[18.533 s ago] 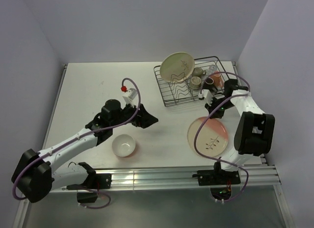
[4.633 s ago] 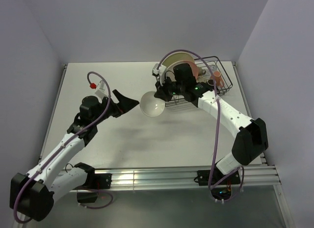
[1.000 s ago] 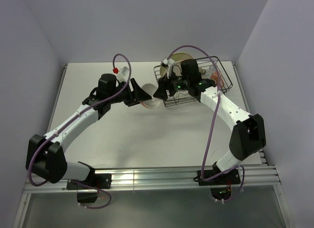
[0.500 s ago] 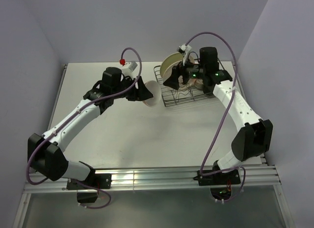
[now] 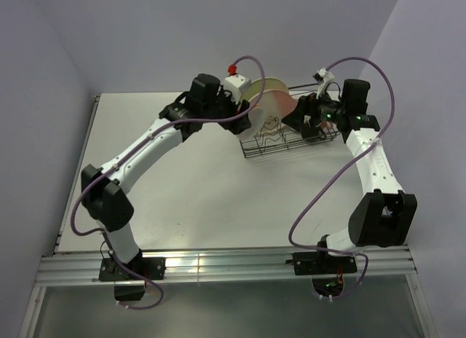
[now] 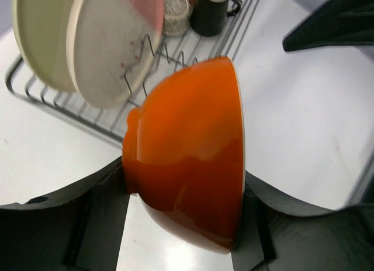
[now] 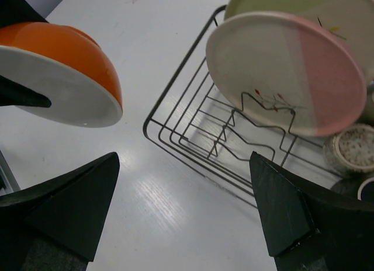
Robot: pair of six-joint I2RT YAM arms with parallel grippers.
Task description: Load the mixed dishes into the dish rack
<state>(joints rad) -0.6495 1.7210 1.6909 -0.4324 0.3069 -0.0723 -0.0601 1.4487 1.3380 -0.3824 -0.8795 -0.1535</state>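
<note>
Left wrist: left end effector is gripping the orange-backed white bowl at the dish rack's edge; right end effector is gaping empty nearby. Descending crooked, the bowl could be striking the cream-and-pink plate.

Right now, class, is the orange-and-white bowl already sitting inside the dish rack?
No, the left gripper holds the bowl off to one side of the dish rack, outside its wire rim.
</note>
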